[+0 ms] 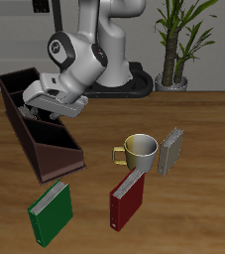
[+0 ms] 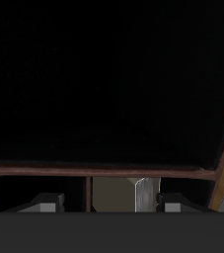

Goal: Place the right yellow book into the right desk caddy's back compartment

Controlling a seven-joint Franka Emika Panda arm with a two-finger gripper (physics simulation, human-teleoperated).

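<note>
Wrist view is being filled mostly by the dark inner wall of the right desk caddy point(image 2: 104, 170), and the right yellow book point(image 2: 115, 190) is being shown directly beneath the claw point(image 2: 111, 205), between its fingers point(image 2: 49, 203), with the pale ribbed page edge turned to one side and a thin divider point(image 2: 87, 190) just beside the cover. A slim gap is being seen between one finger and the book, so whether the book is being pinched or is already free cannot be told. From the front, the claw point(image 1: 43, 107) is being hung low over the middle of the caddy point(image 1: 59, 154), between its two end compartments; the book itself is being partly hidden there. For this step to be done well, the book should be kept upright and clear of the divider, lowered until it is being borne by the floor, and only then let go, with the claw being drawn straight up so nothing is being tipped. The mug point(image 1: 141, 151) and the other books point(image 1: 170, 151) are standing well apart from the claw.
</note>
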